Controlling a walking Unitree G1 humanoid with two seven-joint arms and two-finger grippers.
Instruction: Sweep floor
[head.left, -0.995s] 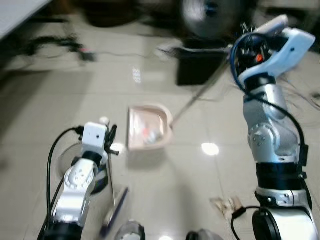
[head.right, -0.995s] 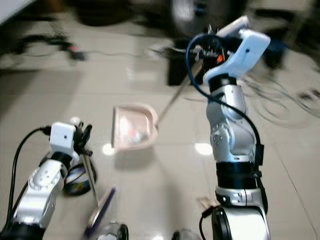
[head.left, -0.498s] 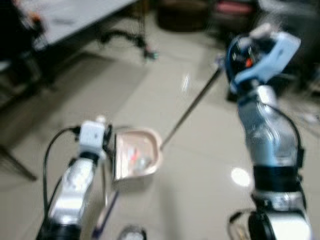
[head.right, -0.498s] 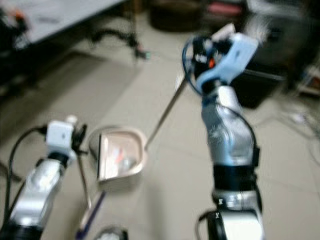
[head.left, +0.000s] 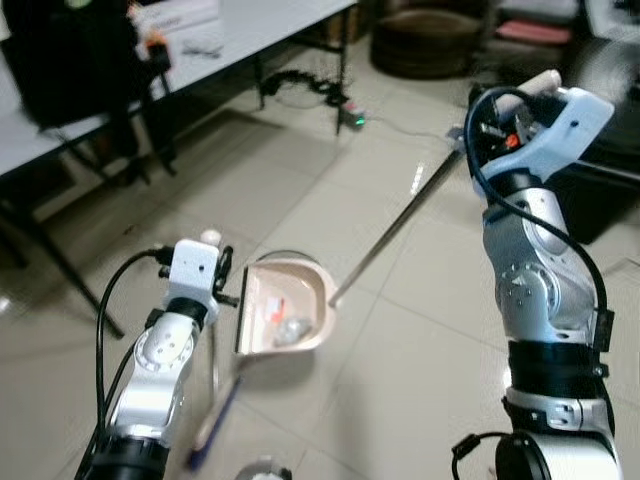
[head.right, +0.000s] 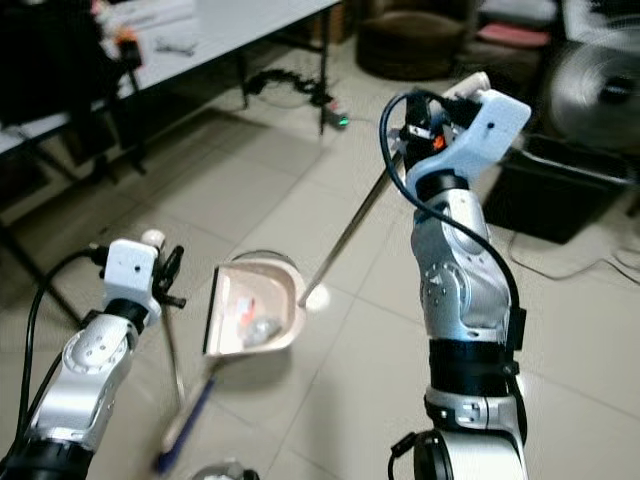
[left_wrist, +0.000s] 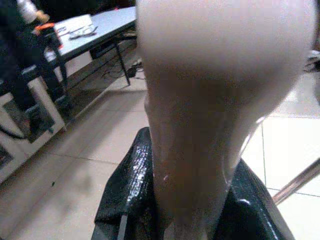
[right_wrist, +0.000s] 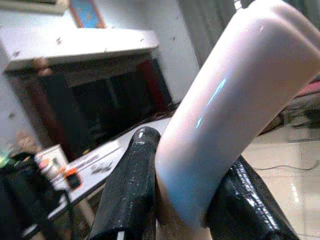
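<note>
The left gripper (head.left: 222, 275), low on the robot's left, has its black fingers (left_wrist: 125, 195) clamped on the pale pink grip at the top of a thin metal-handled broom (head.left: 214, 355), whose shaft runs down past the silver forearm to a blue-edged head (head.left: 212, 430) resting on the pale glossy tiled floor (head.left: 420, 370).

The right gripper (head.right: 425, 110), raised high on the robot's right, has its fingers (right_wrist: 127, 190) closed around the white glossy end grip of a long slim metal pole (head.left: 395, 228). That pole slants down to a beige plastic dustpan (head.left: 284, 308), which is held above the tiles just beside the left gripper (a few scraps, one reddish, one clear and crumpled, lie inside it).

Further out, a white table on black legs (head.left: 190, 50) stands along the floor's far left edge, with dark cables (head.left: 300, 85) on the tiles beneath it.
</note>
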